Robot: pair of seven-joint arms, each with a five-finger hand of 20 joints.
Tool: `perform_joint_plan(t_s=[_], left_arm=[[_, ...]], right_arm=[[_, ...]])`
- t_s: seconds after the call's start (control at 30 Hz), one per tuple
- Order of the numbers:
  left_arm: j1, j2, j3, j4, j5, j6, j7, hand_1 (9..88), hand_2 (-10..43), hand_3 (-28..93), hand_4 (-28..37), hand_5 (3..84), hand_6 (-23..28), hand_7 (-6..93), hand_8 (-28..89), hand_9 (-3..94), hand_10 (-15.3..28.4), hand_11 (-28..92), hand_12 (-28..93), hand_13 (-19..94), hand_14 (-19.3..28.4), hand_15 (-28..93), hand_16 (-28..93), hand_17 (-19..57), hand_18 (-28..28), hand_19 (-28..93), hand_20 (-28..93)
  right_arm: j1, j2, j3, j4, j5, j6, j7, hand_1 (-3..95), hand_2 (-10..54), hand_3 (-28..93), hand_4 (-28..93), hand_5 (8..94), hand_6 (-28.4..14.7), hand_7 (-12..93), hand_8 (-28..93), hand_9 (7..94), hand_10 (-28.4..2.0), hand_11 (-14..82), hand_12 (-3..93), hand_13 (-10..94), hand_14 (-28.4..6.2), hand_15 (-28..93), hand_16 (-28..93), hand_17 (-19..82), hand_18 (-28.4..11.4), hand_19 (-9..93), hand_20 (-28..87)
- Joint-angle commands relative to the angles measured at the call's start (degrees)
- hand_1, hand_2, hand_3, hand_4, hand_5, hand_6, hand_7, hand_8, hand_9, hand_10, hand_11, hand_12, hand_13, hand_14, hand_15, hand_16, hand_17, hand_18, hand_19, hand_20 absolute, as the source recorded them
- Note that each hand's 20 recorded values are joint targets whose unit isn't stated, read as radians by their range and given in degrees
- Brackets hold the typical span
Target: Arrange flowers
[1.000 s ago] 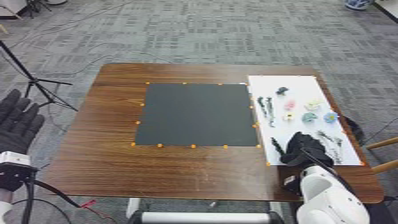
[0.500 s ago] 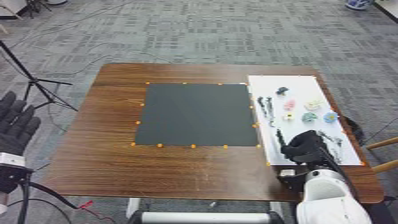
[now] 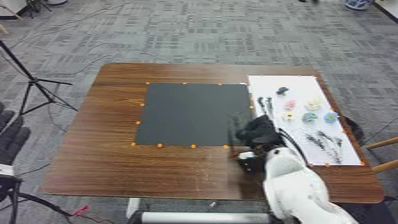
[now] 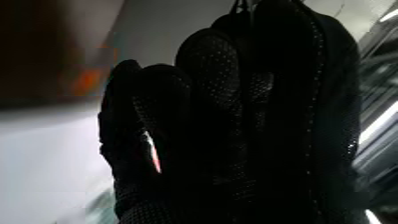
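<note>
Dark stem (image 3: pixel 237 121): located in the right hand (image 3: pixel 258 132), at the right border of the black mat (image 3: pixel 191 112), near the left edge of the white sheet (image 3: pixel 298 82).

Head view: The stem is blurred. Its visible part projects from the glove toward the far edge of the brown table (image 3: pixel 98 165); its long axis runs roughly near-to-far. Its upward tilt cannot be determined. The white sheet, on the right side of the table, carries a pink flower (image 3: pixel 290 105), a pale yellow flower (image 3: pixel 314 104), a small cream flower (image 3: pixel 288 116), a blue-green flower (image 3: pixel 309 117) and a blue flower (image 3: pixel 330 117). A small dark piece (image 3: pixel 282 91) lies beyond them. Two dark sprigs (image 3: pixel 269 106) lie along the left side of the sheet, long axes roughly near-to-far. Further dark sprigs (image 3: pixel 333 145) lie at the near right, fanned toward the far side. Orange markers (image 3: pixel 161 145) line the mat. The left hand (image 3: pixel 12 135) is off the table at the left, fingers extended and unloaded.

Right wrist view: The right hand (image 4: pixel 213 100) has its fingers closed together, grasping the stem. Thin dark strands emerge at the fingertips. A pink-red sliver (image 4: pixel 154 156) is visible between the fingers.
</note>
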Motion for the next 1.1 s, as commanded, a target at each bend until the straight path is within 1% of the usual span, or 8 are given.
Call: perform_joint_plan(t_s=[0.03, 0.13, 0.37, 0.47, 0.67, 0.73, 0.83, 1.1], left_arm=[[0.72, -0.22, 0.94, -0.07, -0.93, -0.12, 1.03, 35.4, 24.2, 22, -28.2, 32.3, 6.1, 4.2, -6, 26.1, 10.8, 5, 10, 18, 9.4, 8, -2, -1.6, 6.4, 8, 11], [0.91, 0.33, 1.25, -0.15, -1.09, 0.03, 1.41, 36.7, 25.1, 15, -24.8, 32.3, 6.2, 3.7, -6, 26.2, 10.9, 5, 11, 18, 9.6, 8, -1, -1.5, 6.5, 8, 11], [1.03, 0.78, 1.40, -0.34, -0.91, 0.48, 1.25, 35.2, 23.0, 24, -27.9, 32.3, 6.0, 4.3, -6, 26.2, 10.7, 5, 11, 18, 9.4, 8, -1, -1.6, 6.4, 8, 11], [1.49, 1.10, 2.21, -0.50, -1.63, 0.89, 2.32, 35.3, 22.9, 25, -28.1, 32.3, 6.0, 4.3, -6, 26.1, 10.7, 5, 11, 18, 9.5, 8, -1, -1.7, 6.4, 8, 11], [-0.40, 2.88, 3.82, 0.20, -1.12, 1.42, 1.55, 34.3, 22.5, 29, -28.2, 32.3, 5.9, 4.7, -6, 26.1, 10.7, 5, 11, 18, 9.4, 9, -1, -1.7, 6.4, 8, 11], [-0.50, 2.83, 4.12, 0.07, 0.87, 2.07, 0.45, 34.4, 22.4, 29, -28.3, 32.3, 5.9, 4.7, -6, 26.0, 10.7, 5, 11, 18, 9.4, 9, -1, -1.7, 6.4, 9, 11], [-0.89, 3.17, 4.44, 0.05, 0.42, 1.98, 0.36, 32.7, 22.0, 33, -28.3, 32.3, 5.9, 4.9, -6, 26.0, 10.6, 6, 11, 18, 9.3, 9, -2, -1.7, 6.3, 9, 11], [-4.11, 3.77, 6.53, 0.77, 1.92, 2.11, -1.45, 28.8, 20.8, 44, -28.3, 32.3, 6.1, 5.2, -6, 25.8, 10.8, 6, 11, 17, 9.2, 10, -2, -1.6, 6.1, 9, 11]], right_arm=[[17.75, -6.16, -12.37, 3.58, -1.53, 0.33, -1.39, 80.6, -9.5, -28, 69, 78.2, 1.3, 48, 20, 86.9, -9.1, 30.8, 54.7, 69, -15.9, 67, 38, 30, -28.2, 76, 37], [21.43, -8.31, -16.46, 6.31, -1.23, -1.41, -0.96, 80.4, -9.5, -28, 69, 77.9, 1.3, 48, 19, 86.5, -9.1, 32.0, 54.6, 69, -15.8, 68, 39, 30, -28.2, 77, 37], [28.06, -13.10, -25.94, 12.51, -3.84, -2.79, 0.10, 80.4, -9.5, -28, 69, 77.6, 1.5, 50, 19, 86.1, -9.5, 33.4, 53.8, 68, -16.0, 68, 39, 30, -28.3, 77, 37], [30.40, -14.74, -30.98, 16.66, -8.40, -0.38, -2.00, 80.4, -9.5, -28, 69, 77.6, 1.5, 50, 18, 85.9, -9.4, 33.9, 53.6, 68, -16.0, 68, 39, 30, -28.3, 77, 37], [31.97, -17.44, -36.07, 22.11, -14.04, 1.32, -3.34, 80.4, -9.5, -28, 69, 77.4, 1.9, 51, 17, 85.8, -9.6, 35.4, 53.2, 68, -16.1, 69, 39, 30, -28.4, 77, 37], [31.94, -17.82, -37.19, 22.29, -15.68, 1.06, -2.76, 80.3, -9.5, -28, 69, 77.4, 2.0, 51, 17, 85.8, -9.7, 35.8, 53.1, 68, -16.1, 69, 39, 30, -28.4, 77, 37], [31.87, -18.49, -38.08, 22.69, -17.16, -0.22, -1.68, 80.3, -9.5, -28, 69, 77.6, 2.2, 51, 17, 85.7, -9.7, 36.2, 53.0, 68, -16.2, 69, 39, 30, -28.4, 77, 37], [29.01, -21.02, -36.48, 26.17, -19.80, -3.81, -2.04, 82.7, -9.5, -28, 61, 78.2, 1.9, 49, 16, 85.2, -10.2, 37.2, 52.4, 68, -16.2, 69, 39, 30, -28.4, 77, 37]])
